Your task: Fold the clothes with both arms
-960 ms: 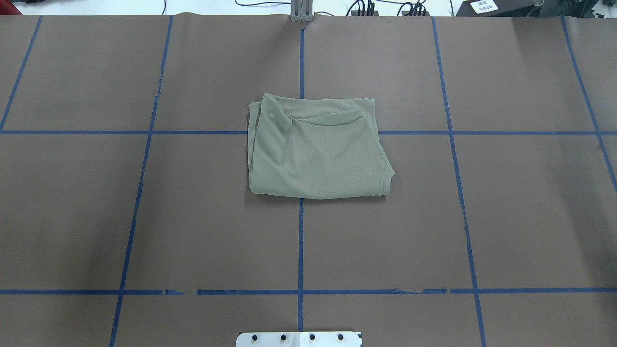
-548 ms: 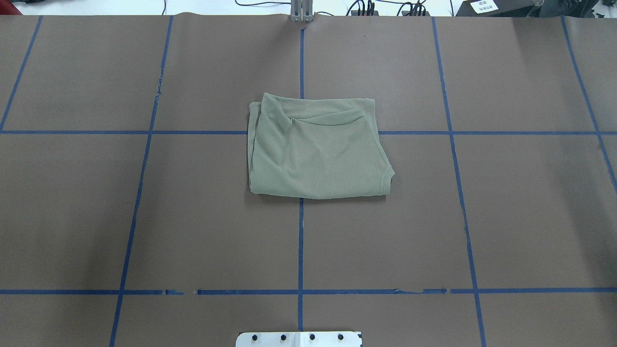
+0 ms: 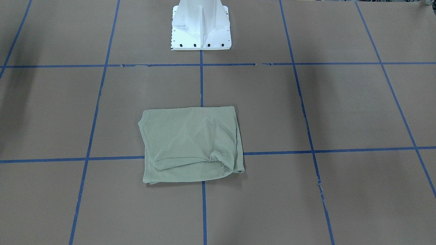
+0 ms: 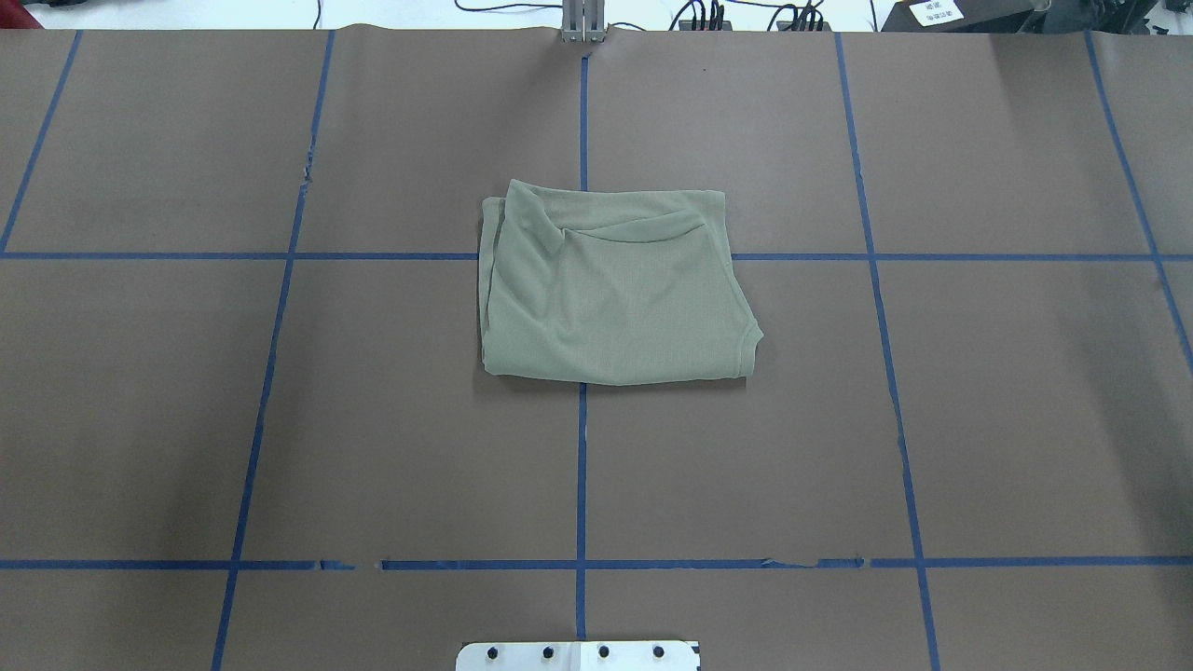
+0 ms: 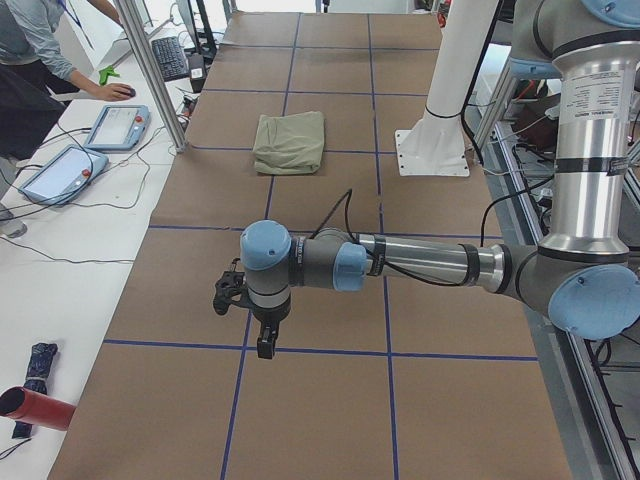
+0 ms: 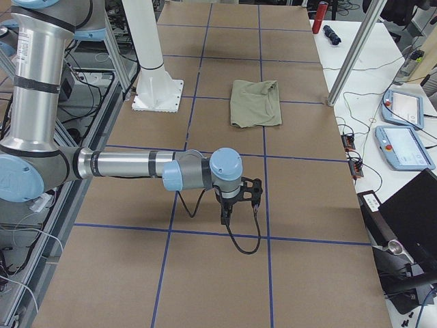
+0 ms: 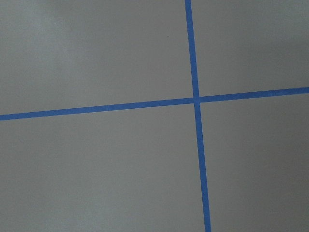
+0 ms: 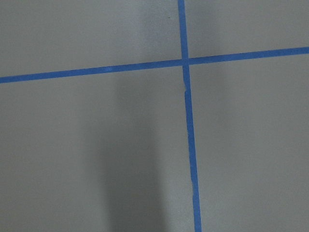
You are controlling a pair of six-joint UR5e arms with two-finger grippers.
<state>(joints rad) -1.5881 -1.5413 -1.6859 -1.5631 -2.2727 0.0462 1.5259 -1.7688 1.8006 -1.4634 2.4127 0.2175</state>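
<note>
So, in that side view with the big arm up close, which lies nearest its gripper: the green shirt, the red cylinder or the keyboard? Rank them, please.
From the left gripper, in the exterior left view:
1. red cylinder: nearest, low at the view's left, toward the camera.
2. folded shirt: farther along, near the view's middle.
3. keyboard: farthest, at the view's top left.

Brown paper-covered table (image 4: 373, 419) gridded with blue tape (image 4: 582, 466), white bench (image 5: 70, 300) alongside.
</note>
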